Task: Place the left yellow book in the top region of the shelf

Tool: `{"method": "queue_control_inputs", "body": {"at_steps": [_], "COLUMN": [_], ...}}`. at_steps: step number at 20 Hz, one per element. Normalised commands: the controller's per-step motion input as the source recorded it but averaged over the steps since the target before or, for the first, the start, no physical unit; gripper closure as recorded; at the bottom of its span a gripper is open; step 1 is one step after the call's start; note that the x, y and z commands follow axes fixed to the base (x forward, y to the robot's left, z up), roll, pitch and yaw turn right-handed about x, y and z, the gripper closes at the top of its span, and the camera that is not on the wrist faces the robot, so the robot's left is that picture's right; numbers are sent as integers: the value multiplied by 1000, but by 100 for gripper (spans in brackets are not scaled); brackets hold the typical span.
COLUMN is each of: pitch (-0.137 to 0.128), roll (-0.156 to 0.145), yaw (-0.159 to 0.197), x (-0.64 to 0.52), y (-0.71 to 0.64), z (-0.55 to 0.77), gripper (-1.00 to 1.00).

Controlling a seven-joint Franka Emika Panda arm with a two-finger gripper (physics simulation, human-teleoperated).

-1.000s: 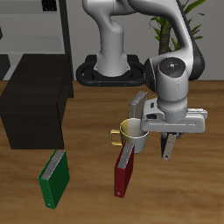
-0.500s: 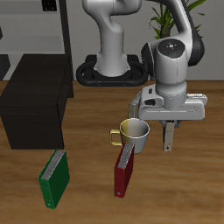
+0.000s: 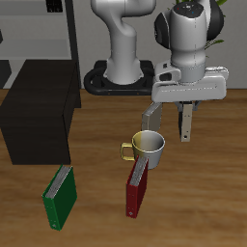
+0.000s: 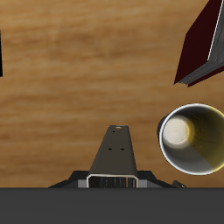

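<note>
The left yellow book stands nearly upright on the counter behind the mug, long axis vertical. Its top is hidden by the gripper's body, and two such tan books show. The gripper hangs just beside it, higher up, fingers closed on the other tan book (the wrist view shows it as one wedge). One dark red book leans by the mug, one green book lies nearer the one black shelf.
</note>
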Motion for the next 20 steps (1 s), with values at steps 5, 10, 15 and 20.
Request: {"method": "queue_control_inputs", "body": {"at_steps": [5, 10, 15, 20], "pitch": [-44, -147, -49, -75], "roll": [-14, 7, -12, -2], "yaw": [11, 39, 12, 29], "x": [-281, -827, -565, -555], "y": [-129, -379, -310, -158], "z": [301, 489, 118, 282], "gripper": [100, 100, 100, 100]}}
